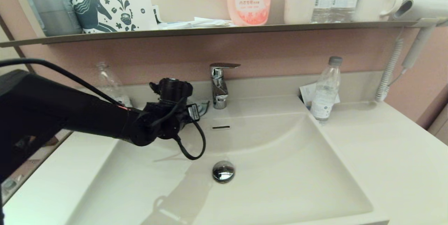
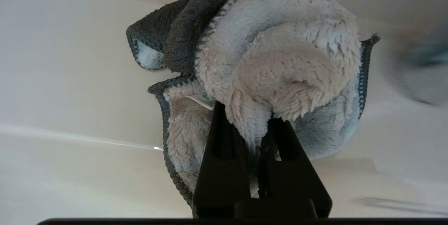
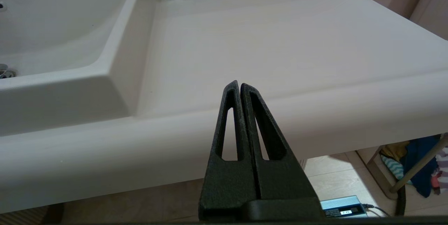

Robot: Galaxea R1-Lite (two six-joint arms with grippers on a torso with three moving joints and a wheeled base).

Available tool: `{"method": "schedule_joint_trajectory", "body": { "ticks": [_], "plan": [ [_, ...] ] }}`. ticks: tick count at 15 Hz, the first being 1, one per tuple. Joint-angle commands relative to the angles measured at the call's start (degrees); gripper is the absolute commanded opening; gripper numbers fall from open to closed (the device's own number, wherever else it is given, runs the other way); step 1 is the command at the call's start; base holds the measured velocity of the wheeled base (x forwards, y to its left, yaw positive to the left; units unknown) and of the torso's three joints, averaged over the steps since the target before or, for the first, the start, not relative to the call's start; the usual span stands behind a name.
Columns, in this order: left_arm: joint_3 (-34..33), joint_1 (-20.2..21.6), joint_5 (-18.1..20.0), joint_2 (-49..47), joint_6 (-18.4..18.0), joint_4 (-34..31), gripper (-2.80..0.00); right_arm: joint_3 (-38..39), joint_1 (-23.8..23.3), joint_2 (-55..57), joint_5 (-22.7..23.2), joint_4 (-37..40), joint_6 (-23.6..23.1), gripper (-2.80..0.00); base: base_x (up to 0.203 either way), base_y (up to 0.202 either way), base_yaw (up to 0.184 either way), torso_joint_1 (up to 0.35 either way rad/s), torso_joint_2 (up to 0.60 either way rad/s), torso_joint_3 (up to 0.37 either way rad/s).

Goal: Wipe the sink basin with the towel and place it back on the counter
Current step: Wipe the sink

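Observation:
The pale blue-green fluffy towel (image 2: 280, 53) with a dark teal edge is bunched up and pinched by my left gripper (image 2: 245, 113), which is shut on it above the cream basin surface. In the head view my left arm (image 1: 164, 116) reaches over the back left of the sink basin (image 1: 280, 169), beside the chrome faucet (image 1: 219, 85); the wrist hides most of the towel there. The drain plug (image 1: 223, 171) sits mid-basin. My right gripper (image 3: 239, 84) is shut and empty, low in front of the counter (image 3: 280, 36) edge, outside the head view.
A water bottle (image 1: 325, 90) stands on the counter (image 1: 385, 155) at the basin's back right corner, and a clear bottle (image 1: 108, 81) at the back left. The dark shelf (image 1: 210, 29) above carries the horse-print pouch (image 1: 112, 8), bottles and mugs. A hair dryer (image 1: 420, 8) hangs right.

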State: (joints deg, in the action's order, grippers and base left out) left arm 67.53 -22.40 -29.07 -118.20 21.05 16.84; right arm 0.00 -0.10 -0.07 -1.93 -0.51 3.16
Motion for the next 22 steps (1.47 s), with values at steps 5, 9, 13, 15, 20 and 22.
{"method": "schedule_joint_trajectory", "body": {
  "ticks": [5, 9, 13, 15, 20, 22],
  "plan": [
    [-5.63, 11.75, 5.26, 6.67, -3.88, -0.35, -2.80, 0.00, 0.01, 0.07, -0.01, -0.02, 0.01, -2.80, 0.000, 0.000, 0.000, 0.000, 0.00, 0.000],
    [-5.61, 13.22, 6.13, 8.33, -5.53, -0.41, -2.80, 0.00, 0.01, 0.07, -0.01, -0.02, 0.01, -2.80, 0.000, 0.000, 0.000, 0.000, 0.00, 0.000],
    [-5.13, 6.58, 4.03, 7.63, -5.34, -0.37, -2.80, 0.00, 0.01, 0.07, -0.01, -0.02, 0.01, -2.80, 0.000, 0.000, 0.000, 0.000, 0.00, 0.000],
    [-3.57, 2.58, 1.15, 5.78, -5.13, -0.37, -2.80, 0.00, 0.01, 0.07, -0.01, -0.02, 0.01, -2.80, 0.000, 0.000, 0.000, 0.000, 0.00, 0.000],
    [5.62, -8.56, -5.92, -0.34, -4.95, -1.43, -2.80, 0.00, 0.01, 0.07, -0.01, -0.02, 0.01, -2.80, 0.000, 0.000, 0.000, 0.000, 0.00, 0.000],
    [8.89, -11.05, -7.20, -1.33, -4.78, -4.24, -2.80, 0.00, 0.01, 0.07, -0.01, -0.02, 0.01, -2.80, 0.000, 0.000, 0.000, 0.000, 0.00, 0.000]
  ]
}}
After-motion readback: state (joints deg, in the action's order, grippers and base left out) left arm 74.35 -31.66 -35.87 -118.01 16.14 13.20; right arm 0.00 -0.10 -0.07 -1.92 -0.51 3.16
